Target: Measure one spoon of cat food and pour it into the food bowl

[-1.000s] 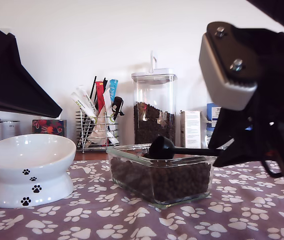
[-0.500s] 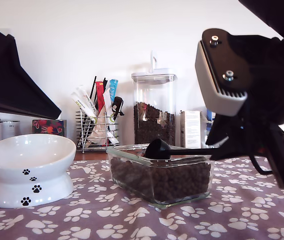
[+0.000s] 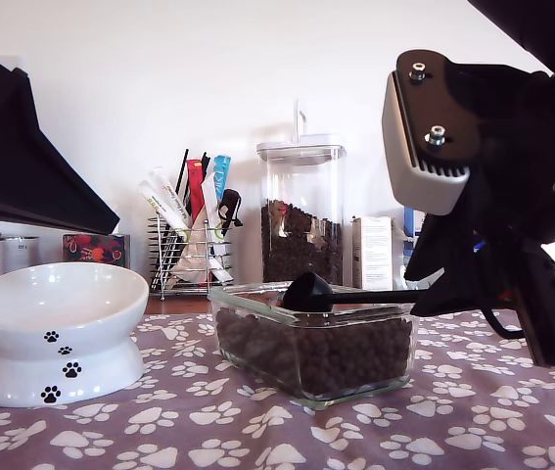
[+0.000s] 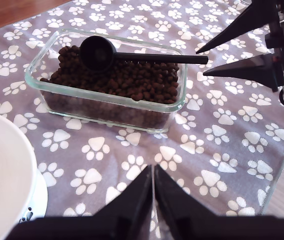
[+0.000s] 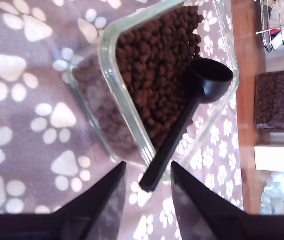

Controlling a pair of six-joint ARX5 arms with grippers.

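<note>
- My second pincer (image 5: 147,192) is released, its black pointed fingers (image 5: 103,200) spread either side of the tip of the handle, not touching it.
- The small black plastic measuring spoon (image 5: 192,107) lies across the clear rectangular glass dish (image 5: 112,87), round deep bowl on the kibble, thin straight handle jutting over the rim toward this pincer.
- The dark brown cat food pellets (image 4: 126,82) fill that dish.
- My first pincer (image 4: 153,200) is clenched, hanging above the purple paw-print cloth (image 4: 207,145) on the surface, well apart from the dish.
- The white glossy ceramic food bowl (image 3: 57,328) stands at the exterior view's left.
</note>
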